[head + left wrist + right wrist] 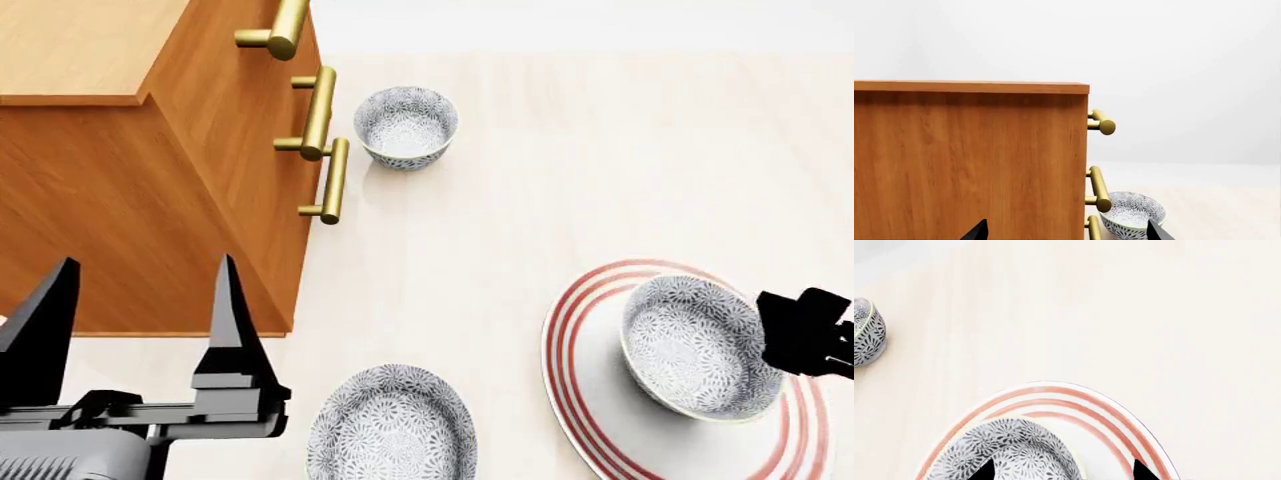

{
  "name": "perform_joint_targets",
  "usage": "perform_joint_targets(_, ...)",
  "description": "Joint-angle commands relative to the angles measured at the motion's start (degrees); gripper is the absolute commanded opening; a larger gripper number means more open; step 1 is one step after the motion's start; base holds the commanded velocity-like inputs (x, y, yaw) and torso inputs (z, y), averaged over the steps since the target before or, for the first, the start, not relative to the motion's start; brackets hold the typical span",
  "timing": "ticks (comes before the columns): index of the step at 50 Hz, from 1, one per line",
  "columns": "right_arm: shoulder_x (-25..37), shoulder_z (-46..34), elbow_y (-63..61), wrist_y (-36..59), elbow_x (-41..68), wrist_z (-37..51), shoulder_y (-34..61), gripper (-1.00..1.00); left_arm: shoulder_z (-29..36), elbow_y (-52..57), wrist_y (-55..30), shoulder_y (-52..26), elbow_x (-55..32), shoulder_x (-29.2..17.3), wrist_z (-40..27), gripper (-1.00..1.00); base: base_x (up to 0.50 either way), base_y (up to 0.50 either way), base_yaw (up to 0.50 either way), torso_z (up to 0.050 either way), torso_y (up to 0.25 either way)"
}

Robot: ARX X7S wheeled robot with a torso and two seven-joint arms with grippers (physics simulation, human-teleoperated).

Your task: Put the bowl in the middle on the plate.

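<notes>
In the head view we start at the left, where the left hand (134, 300) shows at about 8 o'clock, its two dark fingers spread wide apart with nothing between them. Above it, filling the 10 o'clock area, we see a wooden cabinet (120, 190) with brass handles (318, 115) down its front face. Just beside the handles, at about 11 o'clock, sits a speckled bowl (406, 126), upright on the pale surface; the left wrist view shows the same one beside the cabinet's lower handles. Near 6 o'clock we find another speckled bowl (392, 424), also upright and well apart from the first.

Moving right, at about 4 o'clock, we reach the plate (601, 400) with its red rings. The bowl (699, 346) rests upright on it, set toward the plate's right part. The right hand (807, 333) shows only as a dark block at the picture's right edge, right beside the bowl's rim. In the right wrist view we see its two fingertips (982, 471) wide apart, straddling the bowl's right rim without closing on it.
</notes>
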Motion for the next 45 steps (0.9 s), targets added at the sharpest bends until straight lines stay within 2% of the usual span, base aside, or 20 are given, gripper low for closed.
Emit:
perform_joint_targets(1, -2.77, 5.57, -12.35, -3.89, -18.21, -4.08, 2.61, 1.00, -0.26, -0.22, 0.43, 0.40, 0.27, -0.05, 0.16, 1.00, 0.00, 0.00, 0.00, 0.000, 0.000)
perform_joint_targets(3, -3.82, 4.35, -16.02, -5.63, -25.37, -5.54, 3.04, 1.00, -0.30, -0.05, 1.10, 0.66, 1.17, -0.29, 0.32, 1.00, 0.00, 0.00, 0.00, 0.000, 0.000)
perform_joint_targets(7, -5.08, 4.03, -19.84, -7.91, -31.55, -6.83, 3.10, 1.00, -0.32, 0.07, 0.75, 0.72, 1.68, -0.31, 0.38, 1.00, 0.00, 0.00, 0.00, 0.000, 0.000)
perform_joint_targets(10, -9.22, 3.58, -22.10, -12.87, -40.01, -9.89, 2.19, 1.00, -0.36, -0.17, 1.00, 0.81, 1.09, -0.36, 0.58, 1.00, 0.00, 0.00, 0.00, 0.000, 0.000)
perform_joint_targets(19, -12.93, 2.50, -28.10, -23.39, -56.70, -18.24, -2.29, 1.00, -0.62, -0.51, 1.42, 0.94, 0.79, -0.57, 0.94, 1.00, 0.00, 0.00, 0.00, 0.000, 0.234)
perform_joint_targets(23, -17.27, 0.93, -28.59, -28.60, -60.21, -20.61, -2.89, 1.00, -0.76, -0.33, 1.03, 0.88, 0.85, -0.76, 0.73, 1.00, 0.00, 0.00, 0.00, 0.000, 0.250)
perform_joint_targets(31, -18.19, -4.12, -32.24, -30.16, -65.34, -18.56, -0.80, 1.00, -1.08, -0.22, 0.78, 0.79, 0.63, -1.02, 0.57, 1.00, 0.00, 0.00, 0.00, 0.000, 0.250)
perform_joint_targets(33, -18.83, -3.93, -33.15, -29.55, -63.69, -17.30, -0.65, 1.00, -1.01, -0.25, 0.19, 0.81, 0.77, -0.72, 0.47, 1.00, 0.00, 0.00, 0.00, 0.000, 0.250)
perform_joint_targets(35, -19.41, -4.68, -34.78, -31.15, -67.19, -17.30, -1.50, 1.00, -1.06, 0.09, -0.25, 0.72, 0.93, -0.76, 0.39, 1.00, 0.00, 0.00, 0.00, 0.000, 0.250)
perform_joint_targets(36, -18.15, -3.33, -36.37, -29.67, -64.48, -15.52, -0.11, 1.00, -1.12, 0.23, -0.10, 0.80, 1.22, -0.93, 0.28, 1.00, 0.00, 0.00, 0.00, 0.000, 0.250)
perform_joint_targets(40, -20.60, -3.35, -38.26, -34.49, -68.84, -17.22, -3.67, 1.00, -1.23, 0.30, -0.05, 0.90, 1.59, -0.90, 0.23, 1.00, 0.00, 0.00, 0.00, 0.000, 0.250)
perform_joint_targets(43, -19.94, -3.16, -38.96, -39.20, -68.54, -16.41, -6.58, 1.00, -1.33, 0.28, 0.14, 1.02, 1.85, -1.04, 0.18, 1.00, 0.00, 0.00, 0.00, 0.000, 0.250)
perform_joint_targets(45, -16.94, -4.17, -39.00, -42.25, -69.00, -13.06, -8.95, 1.00, -1.42, 0.32, 0.24, 1.05, 1.89, -1.13, 0.16, 1.00, 0.00, 0.00, 0.00, 0.000, 0.250)
